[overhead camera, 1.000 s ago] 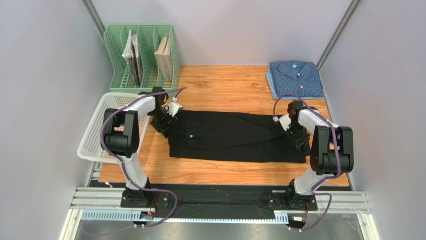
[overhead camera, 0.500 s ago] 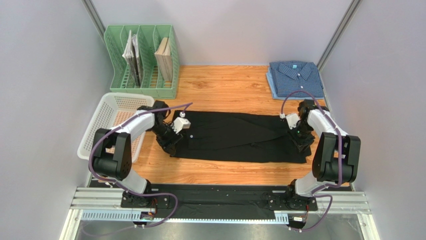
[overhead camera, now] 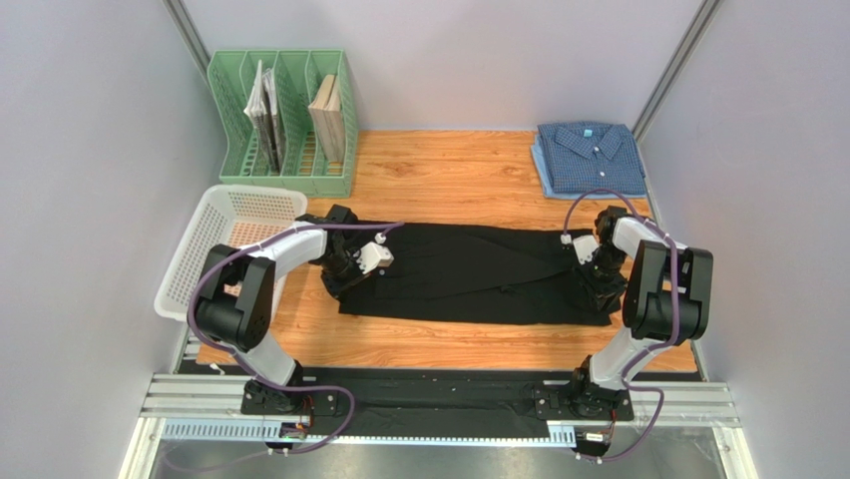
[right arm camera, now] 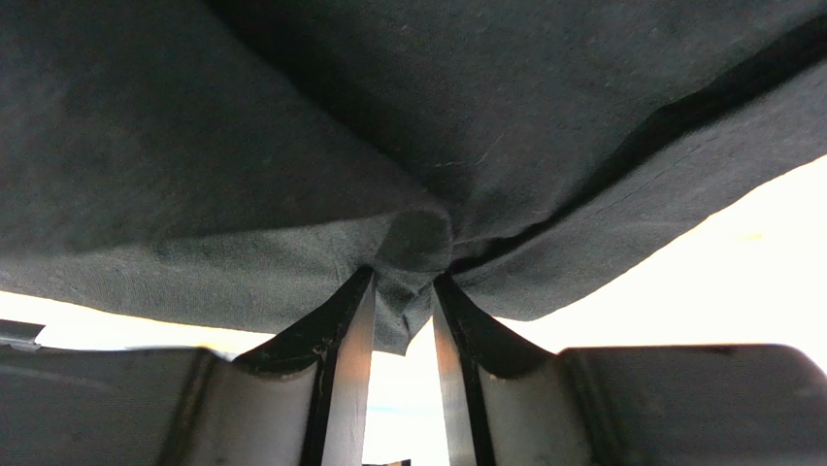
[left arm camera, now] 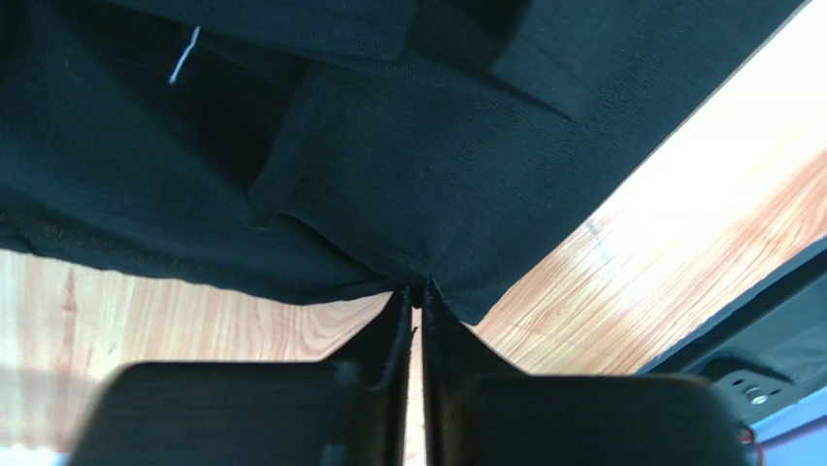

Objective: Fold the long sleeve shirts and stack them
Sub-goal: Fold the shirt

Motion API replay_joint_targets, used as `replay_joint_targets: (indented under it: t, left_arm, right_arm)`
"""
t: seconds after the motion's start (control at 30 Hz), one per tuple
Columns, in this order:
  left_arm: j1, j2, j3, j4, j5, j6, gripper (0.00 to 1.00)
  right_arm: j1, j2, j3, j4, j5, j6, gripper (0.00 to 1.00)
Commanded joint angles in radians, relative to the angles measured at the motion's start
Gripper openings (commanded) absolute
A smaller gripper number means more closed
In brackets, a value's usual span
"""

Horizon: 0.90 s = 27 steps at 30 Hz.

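The black shirt (overhead camera: 469, 274) lies flat as a long band across the middle of the table. My left gripper (overhead camera: 341, 282) is at its left end, low on the cloth. In the left wrist view this gripper (left arm camera: 415, 289) is shut on the shirt's hem (left arm camera: 388, 194). At the right end, my right gripper (overhead camera: 597, 283) is part open around a bunched bit of black cloth (right arm camera: 413, 243), which sits between its fingers (right arm camera: 354, 320). The blue checked shirt (overhead camera: 589, 158) lies folded at the back right corner, apart from both grippers.
A green file rack (overhead camera: 282, 120) with books stands at the back left. A white mesh basket (overhead camera: 224, 244) sits at the left table edge beside the left arm. Bare wood (overhead camera: 449, 175) shows behind the black shirt and a strip (overhead camera: 449, 344) in front of it.
My left gripper moved from the shirt's far left corner down to its left end and closed on the fabric. My right gripper shifted slightly and stayed part open.
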<state>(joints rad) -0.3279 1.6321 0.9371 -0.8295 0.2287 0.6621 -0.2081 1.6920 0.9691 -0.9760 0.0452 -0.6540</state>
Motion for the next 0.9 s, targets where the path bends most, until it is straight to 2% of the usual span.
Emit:
replay_joint_targets:
  t: [0.0, 0.17, 0.3, 0.33, 0.37, 0.4, 0.5, 0.53, 0.57, 0.7, 0.77, 0.87]
  left_arm:
    - [-0.007, 0.006, 0.031, -0.060, -0.143, 0.043, 0.00]
    - [-0.005, -0.086, 0.117, -0.183, -0.226, 0.064, 0.00]
    - [-0.016, -0.091, 0.088, -0.203, -0.213, 0.059, 0.00]
    - [-0.028, -0.081, 0.062, -0.198, -0.203, 0.047, 0.04]
    - [-0.033, -0.072, 0.054, -0.200, -0.190, 0.045, 0.11]
    - [-0.037, -0.061, 0.048, -0.201, -0.177, 0.044, 0.28]
    - [-0.037, -0.073, 0.071, -0.243, -0.129, 0.065, 0.46]
    - [-0.033, -0.081, 0.109, -0.273, -0.106, 0.071, 0.48]
    - [-0.025, -0.092, 0.138, -0.286, -0.085, 0.085, 0.58]
    - [-0.010, -0.077, 0.308, -0.234, 0.007, 0.061, 0.60]
    - [-0.016, -0.029, 0.403, -0.183, 0.020, 0.047, 0.60]
    - [-0.028, 0.172, 0.528, -0.102, -0.011, 0.018, 0.55]
  right_arm:
    - [-0.002, 0.061, 0.002, 0.100, 0.037, -0.006, 0.33]
    - [-0.002, 0.043, 0.028, 0.094, 0.062, -0.012, 0.33]
    - [-0.002, 0.021, 0.025, 0.070, 0.044, -0.018, 0.33]
    - [-0.002, 0.018, 0.026, 0.063, 0.036, -0.021, 0.33]
    - [-0.004, 0.006, 0.031, 0.056, 0.030, -0.022, 0.33]
    - [-0.002, -0.003, 0.036, 0.022, 0.007, -0.027, 0.34]
    - [-0.007, -0.079, 0.069, -0.074, -0.031, -0.055, 0.40]
    - [-0.007, -0.104, 0.085, -0.099, -0.066, -0.061, 0.42]
    - [-0.010, -0.126, 0.100, -0.119, -0.076, -0.062, 0.47]
    - [0.004, -0.183, 0.201, -0.167, -0.151, 0.013, 0.50]
    - [0.054, -0.160, 0.212, -0.138, -0.147, 0.069, 0.47]
    - [0.114, -0.098, 0.217, -0.066, -0.101, 0.128, 0.42]
